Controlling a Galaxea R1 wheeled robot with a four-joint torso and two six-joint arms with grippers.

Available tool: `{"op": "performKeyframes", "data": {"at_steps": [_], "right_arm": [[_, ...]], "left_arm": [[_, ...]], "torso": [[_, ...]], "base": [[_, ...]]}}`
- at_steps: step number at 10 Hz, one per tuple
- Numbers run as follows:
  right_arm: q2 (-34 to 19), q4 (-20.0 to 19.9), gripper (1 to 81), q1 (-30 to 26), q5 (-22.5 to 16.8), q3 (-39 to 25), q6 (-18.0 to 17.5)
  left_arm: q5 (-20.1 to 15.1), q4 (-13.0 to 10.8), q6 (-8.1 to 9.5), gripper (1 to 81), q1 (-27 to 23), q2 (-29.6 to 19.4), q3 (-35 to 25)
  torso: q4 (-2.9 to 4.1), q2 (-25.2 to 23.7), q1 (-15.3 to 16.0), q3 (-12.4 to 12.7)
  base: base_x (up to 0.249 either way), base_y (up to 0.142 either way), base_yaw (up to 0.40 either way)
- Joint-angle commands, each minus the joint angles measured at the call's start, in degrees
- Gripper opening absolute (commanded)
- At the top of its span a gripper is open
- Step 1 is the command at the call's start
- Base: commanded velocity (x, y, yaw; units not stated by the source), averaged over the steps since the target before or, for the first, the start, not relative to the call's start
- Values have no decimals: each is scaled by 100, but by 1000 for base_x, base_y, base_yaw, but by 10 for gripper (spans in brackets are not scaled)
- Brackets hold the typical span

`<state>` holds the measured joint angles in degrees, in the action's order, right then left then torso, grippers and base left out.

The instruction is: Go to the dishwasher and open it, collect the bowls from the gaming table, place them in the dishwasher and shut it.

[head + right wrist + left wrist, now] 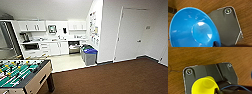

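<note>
The brown carpet (120, 77) is the biggest thing here, and the robot stands on it, far from the kitchen. The table-football table (22, 75) is close by. Far past it, under the kitchen counter, the dishwasher (74, 47) looks open and dark inside. The grey bins (89, 55) stand just beside it. The right claw holds a blue bowl (193, 30). The left claw holds a yellow bowl (204, 86). On the long drive a bowl could slip out, or bump the bins.
</note>
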<state>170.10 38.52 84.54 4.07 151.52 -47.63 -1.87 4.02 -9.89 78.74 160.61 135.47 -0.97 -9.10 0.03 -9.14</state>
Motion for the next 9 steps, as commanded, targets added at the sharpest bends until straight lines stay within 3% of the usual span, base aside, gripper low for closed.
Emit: {"op": "performKeyframes", "data": {"at_steps": [1,9], "right_arm": [[71,164,10,-301,-161,-53,52],[62,164,10,-284,-153,-44,52]], "left_arm": [[-288,-24,-40,10,-389,-81,-56],[-279,-24,-40,10,-390,-90,-56]], "torso": [[0,0,0,0],[0,2,0,0]], "base": [[139,0,0],[139,0,0]]}}
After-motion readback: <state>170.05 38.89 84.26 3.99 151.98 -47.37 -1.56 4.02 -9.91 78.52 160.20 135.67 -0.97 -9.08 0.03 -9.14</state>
